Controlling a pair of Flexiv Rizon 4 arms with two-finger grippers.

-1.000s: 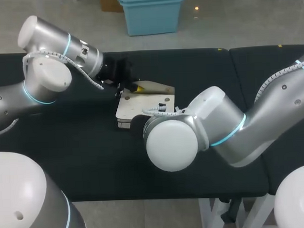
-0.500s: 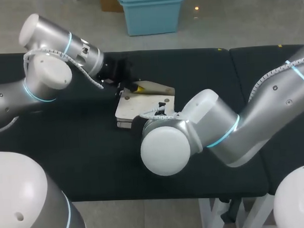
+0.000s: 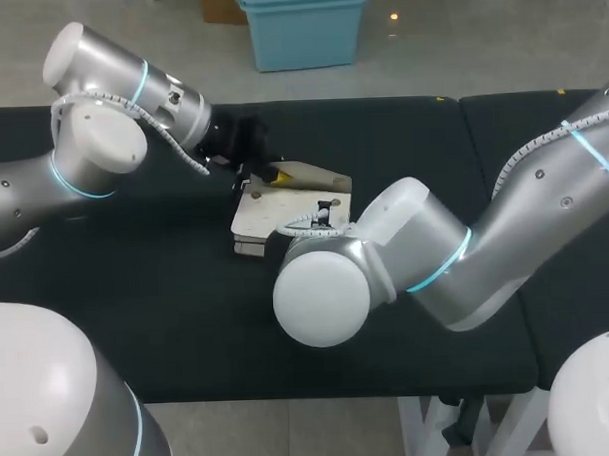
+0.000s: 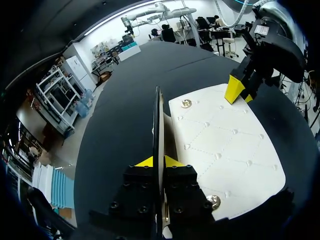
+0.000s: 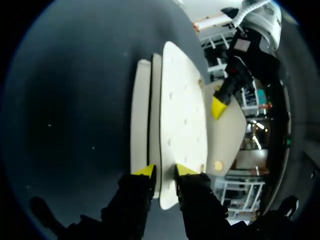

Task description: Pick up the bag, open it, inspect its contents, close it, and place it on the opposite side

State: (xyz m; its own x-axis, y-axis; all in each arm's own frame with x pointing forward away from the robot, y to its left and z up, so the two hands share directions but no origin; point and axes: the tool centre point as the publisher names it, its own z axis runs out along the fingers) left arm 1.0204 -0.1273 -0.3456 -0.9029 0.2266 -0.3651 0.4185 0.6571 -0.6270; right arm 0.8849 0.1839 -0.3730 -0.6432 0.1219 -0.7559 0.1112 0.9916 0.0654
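Note:
A white quilted bag (image 3: 289,211) lies on the black table, just left of the middle. My left gripper (image 3: 268,174) is at the bag's far left corner, shut on the thin raised flap (image 4: 158,120), which stands on edge between its yellow tips (image 4: 159,161). The quilted panel (image 4: 225,145) with its metal studs lies beside that gripper. My right gripper (image 5: 165,170) is at the opposite edge, its yellow fingertips (image 5: 145,170) pressing a white layer of the bag (image 5: 182,115) from both sides. In the head view its own wrist largely hides it. Each wrist view shows the other gripper (image 4: 241,92) (image 5: 218,106) across the bag.
The black table (image 3: 137,294) stretches wide to the left and in front of the bag. My right arm's bulky elbow (image 3: 322,292) hangs over the table in front of the bag. A seam (image 3: 463,112) splits the tabletop at the right.
My right gripper's fingers have drawn together onto the bag's edge, and its elbow has shifted slightly left. The left gripper has kept its hold on the flap, hardly moving.

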